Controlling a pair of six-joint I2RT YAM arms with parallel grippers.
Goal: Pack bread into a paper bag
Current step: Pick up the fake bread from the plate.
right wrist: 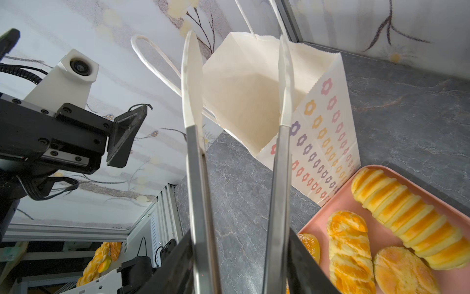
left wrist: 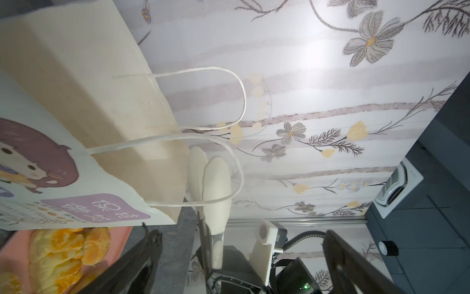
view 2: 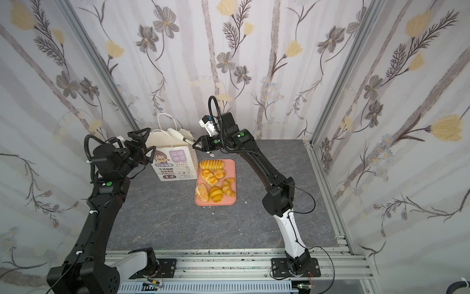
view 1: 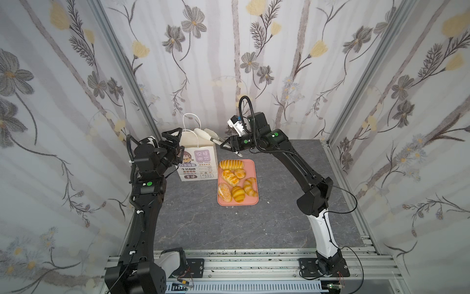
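Observation:
The white paper bag stands open at the back of the table, and its inside looks empty as far as it shows. Several golden bread rolls lie on a pink tray. My right gripper is shut on the handles of white-tipped metal tongs. The tong tips stand apart over the bag's mouth with nothing between them. At the bag's left side, my left gripper is open and holds nothing.
The pink tray lies right of the bag, touching its corner. The bag's two cord handles stand up above its rim. Flowered walls close in the back and both sides. The grey table runs forward to an aluminium rail.

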